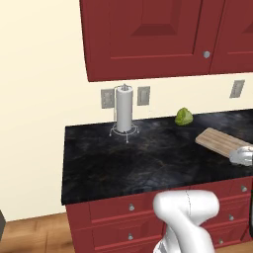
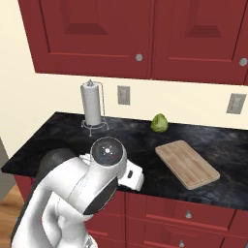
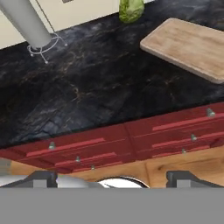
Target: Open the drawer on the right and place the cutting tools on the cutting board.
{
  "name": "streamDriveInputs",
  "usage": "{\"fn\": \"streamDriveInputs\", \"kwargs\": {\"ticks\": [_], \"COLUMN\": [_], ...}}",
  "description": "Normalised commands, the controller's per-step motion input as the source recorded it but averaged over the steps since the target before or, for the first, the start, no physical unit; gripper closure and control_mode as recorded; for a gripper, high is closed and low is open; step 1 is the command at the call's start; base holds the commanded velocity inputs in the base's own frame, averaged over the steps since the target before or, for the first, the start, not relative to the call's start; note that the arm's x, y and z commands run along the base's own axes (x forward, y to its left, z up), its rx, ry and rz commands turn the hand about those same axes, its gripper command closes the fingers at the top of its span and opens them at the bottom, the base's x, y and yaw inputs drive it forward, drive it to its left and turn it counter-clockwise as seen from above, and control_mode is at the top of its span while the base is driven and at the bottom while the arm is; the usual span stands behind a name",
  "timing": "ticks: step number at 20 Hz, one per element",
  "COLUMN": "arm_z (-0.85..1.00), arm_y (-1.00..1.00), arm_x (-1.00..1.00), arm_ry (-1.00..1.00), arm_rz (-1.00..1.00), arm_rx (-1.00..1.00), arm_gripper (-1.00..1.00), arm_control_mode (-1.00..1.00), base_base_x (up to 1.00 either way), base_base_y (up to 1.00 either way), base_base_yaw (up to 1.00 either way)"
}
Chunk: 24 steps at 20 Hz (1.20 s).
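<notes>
The drawer (image 3: 183,124) on the right is shut, its dark red front flush with the cabinet and its small silver knob (image 3: 210,113) in the middle; it also shows under the counter as the drawer (image 2: 193,213). The cutting board (image 3: 188,46) lies flat and bare on the black counter above it, seen also as the cutting board (image 2: 186,163) and the cutting board (image 1: 222,141). The cutting tools are out of view. My gripper (image 3: 113,179) hangs open in front of the cabinets, well back from the drawer fronts, with nothing between its fingertips (image 3: 43,178).
A paper towel roll (image 2: 92,109) on a wire stand is at the back left of the counter (image 2: 140,140). A round green vegetable (image 2: 159,123) sits near the wall behind the board. Similar shut red drawers (image 3: 74,146) lie to the left. Wall cabinets (image 2: 145,34) hang above.
</notes>
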Motion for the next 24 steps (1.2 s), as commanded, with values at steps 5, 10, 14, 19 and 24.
{"fn": "streamDriveInputs", "kwargs": {"ticks": [5, 10, 14, 19, 24], "arm_z": [-0.52, -0.43, -0.32, -0.51, -0.5], "arm_y": [-1.0, -0.92, -0.3, -0.11, 0.0], "arm_x": [-0.99, -0.67, -0.09, 0.02, 0.21], "arm_ry": [-0.26, -0.41, -0.69, -0.3, -0.2], "arm_rz": [-0.13, -0.05, 0.18, 0.2, 0.08], "arm_rx": [0.17, 0.09, 0.0, -0.07, -0.14], "arm_gripper": [-1.0, -1.0, -1.0, -1.0, -1.0], "arm_control_mode": [-1.0, -1.0, -1.0, -1.0, -1.0], "base_base_x": [0.0, 0.0, 0.0, 0.0, 0.0], "base_base_y": [0.0, 0.0, 0.0, 0.0, 0.0], "base_base_yaw": [0.0, 0.0, 0.0, 0.0, 0.0]}}
